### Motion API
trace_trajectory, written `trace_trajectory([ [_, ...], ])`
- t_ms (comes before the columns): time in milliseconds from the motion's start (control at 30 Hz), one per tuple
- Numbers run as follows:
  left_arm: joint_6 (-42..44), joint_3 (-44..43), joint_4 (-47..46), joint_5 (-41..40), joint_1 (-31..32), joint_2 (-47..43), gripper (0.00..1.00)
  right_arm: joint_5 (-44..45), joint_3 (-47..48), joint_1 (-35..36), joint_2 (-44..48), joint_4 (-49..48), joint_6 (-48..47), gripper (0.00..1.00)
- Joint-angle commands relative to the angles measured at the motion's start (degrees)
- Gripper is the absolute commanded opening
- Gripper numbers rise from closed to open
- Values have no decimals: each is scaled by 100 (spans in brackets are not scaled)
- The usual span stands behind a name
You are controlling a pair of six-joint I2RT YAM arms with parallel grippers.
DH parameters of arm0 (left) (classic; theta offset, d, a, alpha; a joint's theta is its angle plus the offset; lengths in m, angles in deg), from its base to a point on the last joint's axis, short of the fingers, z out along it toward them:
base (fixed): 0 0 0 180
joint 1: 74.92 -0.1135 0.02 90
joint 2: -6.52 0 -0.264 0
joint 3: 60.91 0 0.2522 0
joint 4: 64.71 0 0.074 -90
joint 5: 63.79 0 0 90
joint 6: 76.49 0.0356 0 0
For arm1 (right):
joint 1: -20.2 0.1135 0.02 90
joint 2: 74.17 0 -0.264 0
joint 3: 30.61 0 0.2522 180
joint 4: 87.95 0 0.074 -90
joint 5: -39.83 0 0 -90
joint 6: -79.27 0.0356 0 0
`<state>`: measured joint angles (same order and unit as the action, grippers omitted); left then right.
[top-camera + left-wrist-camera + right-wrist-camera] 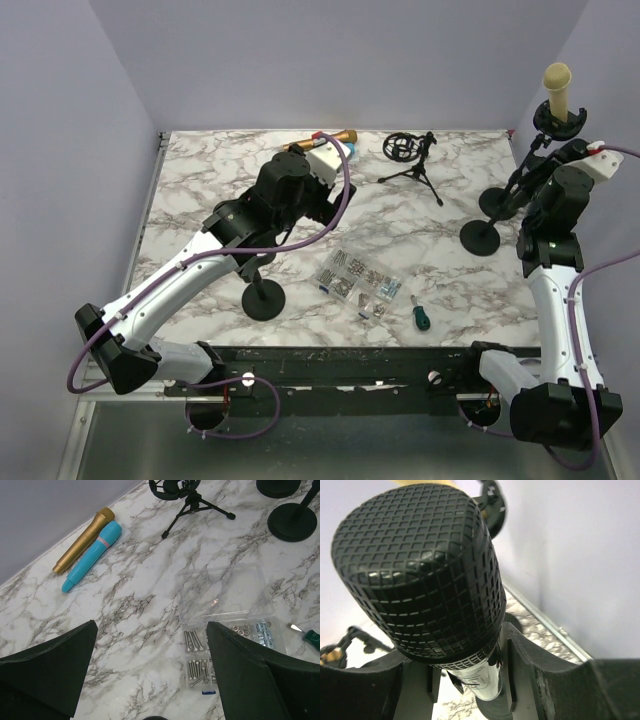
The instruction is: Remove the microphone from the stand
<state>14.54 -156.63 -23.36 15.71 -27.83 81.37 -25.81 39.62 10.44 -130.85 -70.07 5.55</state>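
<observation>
Both right gripper (470,675) fingers flank the microphone (415,565) handle, likely stiff and slick, our best hold; whether clamped, we cannot tell; left gripper (150,630) gapes.

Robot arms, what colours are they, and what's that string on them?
Each arm is white with chunky black joints: the left arm and the right arm. A purple cable loops along each one. The fingers are black and wedge-shaped.
</observation>
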Motion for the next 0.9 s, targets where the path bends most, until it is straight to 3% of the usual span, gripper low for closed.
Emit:
trace_trajectory([
  [0, -3, -82, 43, -13, 64, -69, 95, -1347, -20, -9, 162, -237, 170, 11],
  [300, 68, -22, -14, 71, 141, -74, 95, -2397, -310, -12, 148, -667, 99, 6],
  [633, -290, 536, -934, 1597, 194, -301, 95, -3518, -8, -8, -200, -557, -313, 7],
  [867, -922, 299, -1295, 2339, 187, -41, 95, -3370, 160, -9, -265, -603, -468, 5],
])
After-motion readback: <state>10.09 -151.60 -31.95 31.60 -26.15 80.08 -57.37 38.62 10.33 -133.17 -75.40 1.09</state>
